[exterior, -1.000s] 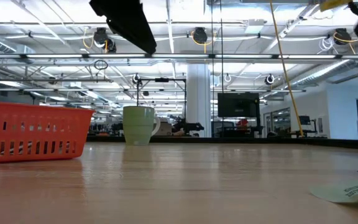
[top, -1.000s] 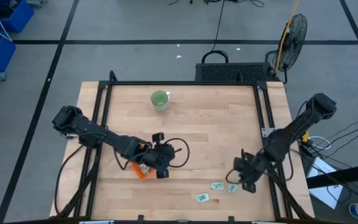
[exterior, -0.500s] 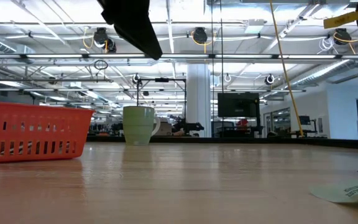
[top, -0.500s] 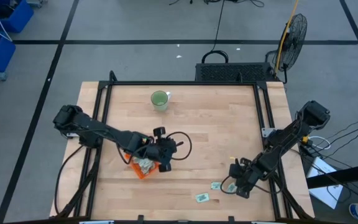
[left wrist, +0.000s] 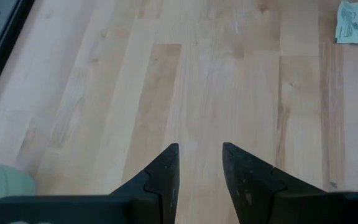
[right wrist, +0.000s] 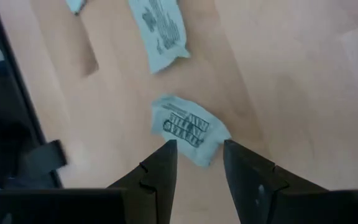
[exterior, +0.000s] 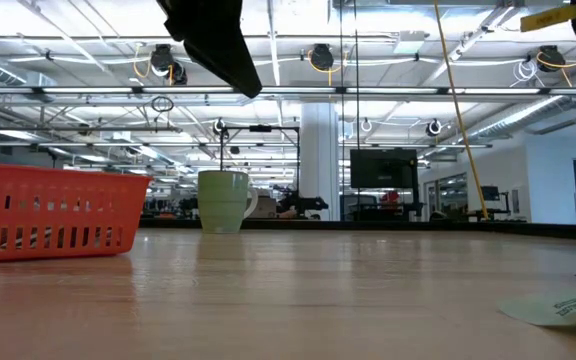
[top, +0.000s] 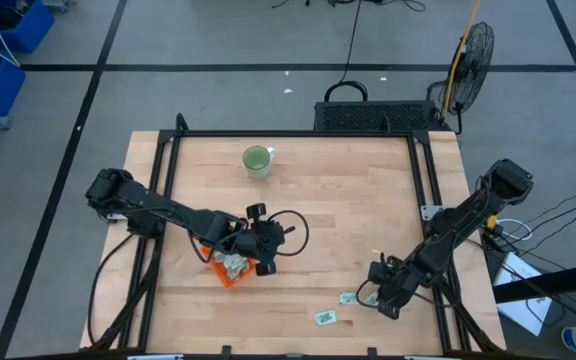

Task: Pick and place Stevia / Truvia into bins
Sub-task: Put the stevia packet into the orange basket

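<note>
Three sachets (top: 325,318) of Stevia / Truvia lie loose on the table (top: 338,210) near the right gripper (top: 373,298); we also see several already in the orange tray (top: 230,273), which sits just below the left gripper (top: 264,262).

Right gripper: low over the table, fingers (right wrist: 156,174) apart with a narrow gap. In the right wrist view one sachet (right wrist: 187,129) lies just ahead of the fingertips, slightly crumpled, its near edge between the two tips. A second, flatter sachet (right wrist: 160,27) lies farther ahead, and the corner of a third shows at the frame edge.

Left gripper: beside the tray, fingers (left wrist: 162,178) apart and holding nothing; only bare wood shows between them, with one sachet (left wrist: 351,22) well ahead. We take this arm as waiting.

Handling, our judgement: the sachets are paper, very light, thin and limp, lying almost flush with the wood. They should slide easily if nudged, and a fingertip may push one along rather than get under it. The nearest one's crumple raises its surface a little, so we would straddle it across the short side at the raised middle and close there. A light pinch should do; a hard one only creases the paper. Risk: the sachet skids clear as the fingers close.
</note>
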Controlling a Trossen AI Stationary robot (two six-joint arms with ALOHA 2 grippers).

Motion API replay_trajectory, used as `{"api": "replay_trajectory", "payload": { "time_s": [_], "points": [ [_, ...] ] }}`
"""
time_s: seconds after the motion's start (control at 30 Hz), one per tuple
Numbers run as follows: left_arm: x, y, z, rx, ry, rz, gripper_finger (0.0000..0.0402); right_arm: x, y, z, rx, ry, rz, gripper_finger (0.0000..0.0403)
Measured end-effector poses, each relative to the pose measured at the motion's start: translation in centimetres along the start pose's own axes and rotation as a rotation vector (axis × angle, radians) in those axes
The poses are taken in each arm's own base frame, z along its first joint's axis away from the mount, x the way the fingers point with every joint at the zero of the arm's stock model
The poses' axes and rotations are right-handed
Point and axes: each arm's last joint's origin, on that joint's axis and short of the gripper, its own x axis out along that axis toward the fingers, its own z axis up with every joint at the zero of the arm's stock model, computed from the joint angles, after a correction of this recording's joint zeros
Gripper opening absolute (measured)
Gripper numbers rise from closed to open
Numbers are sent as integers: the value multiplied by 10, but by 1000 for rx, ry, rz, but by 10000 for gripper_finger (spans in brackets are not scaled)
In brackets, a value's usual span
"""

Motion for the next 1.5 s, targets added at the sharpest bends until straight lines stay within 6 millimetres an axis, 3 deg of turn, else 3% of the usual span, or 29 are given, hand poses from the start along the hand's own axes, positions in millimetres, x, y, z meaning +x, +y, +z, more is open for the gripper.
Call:
{"api": "replay_trajectory", "payload": {
  "time_s": [0.37,0.47,0.67,0.8,0.93,1.07,1.3,1.4,1.5],
  "points": [
    [0,0,-1,3,7,0,129,22,-6,-3,1,51,-108,119],
    [0,0,-1,3,8,-3,129,19,-6,-1,-11,33,-91,96],
    [0,0,-1,3,8,-4,129,16,-5,1,-50,22,-65,12],
    [0,0,-1,4,8,-4,129,11,-4,3,-73,2,-42,11],
    [0,0,-1,4,8,-3,129,0,-3,11,-127,-138,-54,3],
    [0,0,0,0,0,-6,129,-13,-6,23,-259,-401,-166,6],
    [1,1,16,-180,-137,-39,129,-25,-12,51,-531,-911,-733,2],
    [2,4,26,-254,-215,-59,129,-27,-12,67,-546,-977,-869,3],
    [2,9,33,-202,-274,-55,129,-28,-12,84,-534,-982,-845,3]
  ]
}}
